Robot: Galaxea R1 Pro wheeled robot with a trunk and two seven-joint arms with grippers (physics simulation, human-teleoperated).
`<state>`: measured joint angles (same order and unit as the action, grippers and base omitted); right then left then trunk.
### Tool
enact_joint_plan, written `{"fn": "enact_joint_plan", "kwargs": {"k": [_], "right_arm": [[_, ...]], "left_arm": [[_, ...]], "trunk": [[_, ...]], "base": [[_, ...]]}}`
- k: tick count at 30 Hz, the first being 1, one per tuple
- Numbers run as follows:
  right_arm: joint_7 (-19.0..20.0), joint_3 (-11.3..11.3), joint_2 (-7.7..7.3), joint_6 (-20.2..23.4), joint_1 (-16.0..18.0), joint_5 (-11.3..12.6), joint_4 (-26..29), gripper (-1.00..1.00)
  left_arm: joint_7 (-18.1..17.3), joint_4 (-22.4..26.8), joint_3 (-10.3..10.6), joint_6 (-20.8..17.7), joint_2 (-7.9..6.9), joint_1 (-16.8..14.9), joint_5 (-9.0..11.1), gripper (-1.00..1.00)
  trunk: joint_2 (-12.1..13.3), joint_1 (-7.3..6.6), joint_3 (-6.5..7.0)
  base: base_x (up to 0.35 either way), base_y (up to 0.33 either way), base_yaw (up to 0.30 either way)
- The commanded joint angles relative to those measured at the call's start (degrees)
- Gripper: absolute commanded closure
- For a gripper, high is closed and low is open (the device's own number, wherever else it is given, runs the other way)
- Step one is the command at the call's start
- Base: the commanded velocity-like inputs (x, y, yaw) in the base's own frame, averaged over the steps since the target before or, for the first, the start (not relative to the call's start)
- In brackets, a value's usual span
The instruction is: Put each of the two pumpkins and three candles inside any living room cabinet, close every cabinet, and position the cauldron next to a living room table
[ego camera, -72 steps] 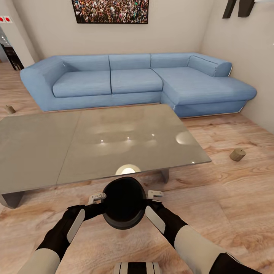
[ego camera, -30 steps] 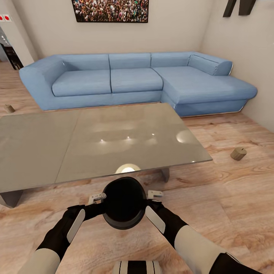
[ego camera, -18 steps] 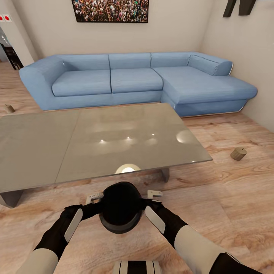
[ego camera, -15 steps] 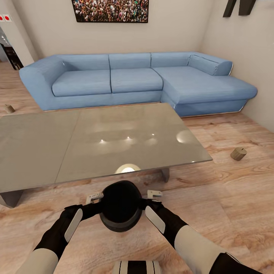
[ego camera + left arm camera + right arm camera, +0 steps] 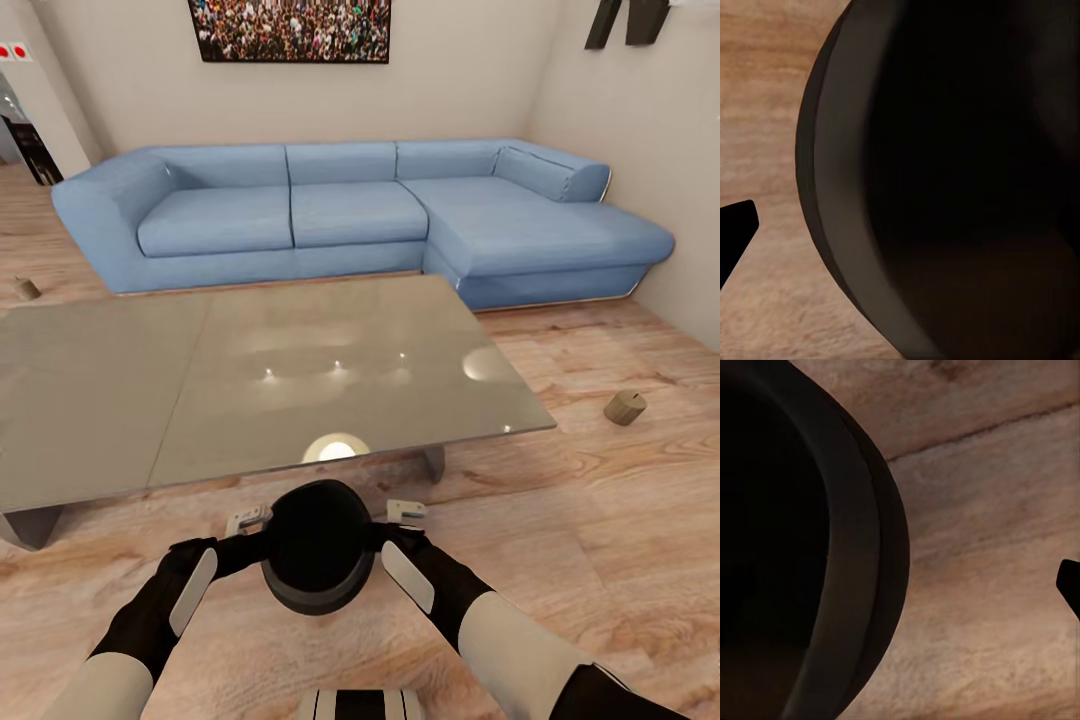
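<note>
Cauldron point(image 5: 318, 545) lower now, between both grippers.

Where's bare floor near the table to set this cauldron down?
Free: the floor strip between the cauldron and the table edge, and the wide floor toward the right candle. Tightest by the table leg.

Even, bright, soft light fills the head view. The glossy grey table point(image 5: 250, 370) carries small white glints and pale round reflections. Shadows on the wooden floor point(image 5: 600, 520) are faint. Both wrist views are blurred, and the cauldron point(image 5: 967, 180) reads as near-featureless black.
</note>
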<state>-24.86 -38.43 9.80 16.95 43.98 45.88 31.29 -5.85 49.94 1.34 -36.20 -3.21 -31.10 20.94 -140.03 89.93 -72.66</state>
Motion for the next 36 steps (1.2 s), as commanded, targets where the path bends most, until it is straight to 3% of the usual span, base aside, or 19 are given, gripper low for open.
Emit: {"fn": "enact_joint_plan", "kwargs": {"k": [1, 9, 17, 36], "right_arm": [[-0.45, -0.33, -0.04, 0.22, 0.05, 0.47, 0.09, -1.00], [-0.53, -0.16, -0.04, 0.95, 0.05, 1.08, 0.01, -1.00], [-0.54, -0.07, -0.04, 1.06, 0.05, 1.14, 0.00, -1.00], [-0.58, -0.01, -0.01, 1.09, 0.05, 1.14, 0.00, -1.00]], "left_arm": [[0.01, 0.06, 0.15, -0.24, -0.05, -0.02, 0.07, -1.00], [0.53, 0.07, 0.32, -0.59, 0.13, -0.03, -0.01, -1.00], [0.57, 2.17, 0.31, -5.26, 0.10, -0.10, 0.01, -1.00], [0.49, 2.53, 0.24, -5.63, 0.04, -0.10, 0.15, -1.00]], "trunk": [[0.40, -0.23, 0.14], [3.61, -1.99, 1.58], [6.82, -3.75, 3.01], [14.44, -7.92, 6.42]], "base": [[0.000, 0.000, 0.000], [0.000, 0.000, 0.000], [-0.024, 0.000, 0.000], [-0.110, 0.017, 0.000]]}}
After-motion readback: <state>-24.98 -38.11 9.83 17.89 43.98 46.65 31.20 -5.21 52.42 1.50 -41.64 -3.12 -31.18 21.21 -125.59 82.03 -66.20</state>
